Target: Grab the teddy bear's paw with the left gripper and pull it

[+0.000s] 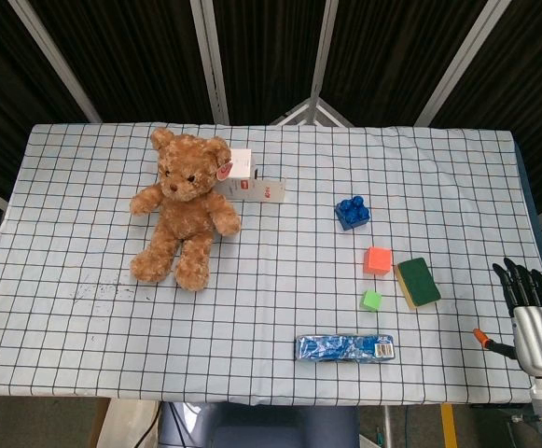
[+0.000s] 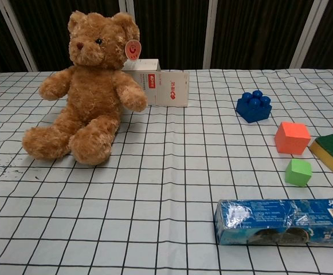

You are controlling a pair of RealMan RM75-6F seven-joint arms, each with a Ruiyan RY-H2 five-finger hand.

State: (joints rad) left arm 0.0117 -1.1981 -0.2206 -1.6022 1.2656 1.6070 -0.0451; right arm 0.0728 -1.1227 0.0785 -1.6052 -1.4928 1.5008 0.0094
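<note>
A brown teddy bear [image 1: 185,205] sits on the checked tablecloth at the left, leaning against a white carton, arms spread and legs pointing toward me. In the chest view the teddy bear [image 2: 89,89] fills the upper left; one paw [image 2: 53,87] reaches toward the left edge and the other paw [image 2: 134,98] lies beside the carton. My right hand [image 1: 532,313] hangs off the table's right edge, fingers straight and apart, holding nothing. My left hand shows in neither view.
A white carton [image 1: 252,177] lies behind the bear. To the right lie a blue brick [image 1: 352,212], an orange cube [image 1: 377,259], a small green cube [image 1: 371,300], a green-and-yellow sponge [image 1: 417,282] and a blue wrapped packet [image 1: 344,348] near the front edge.
</note>
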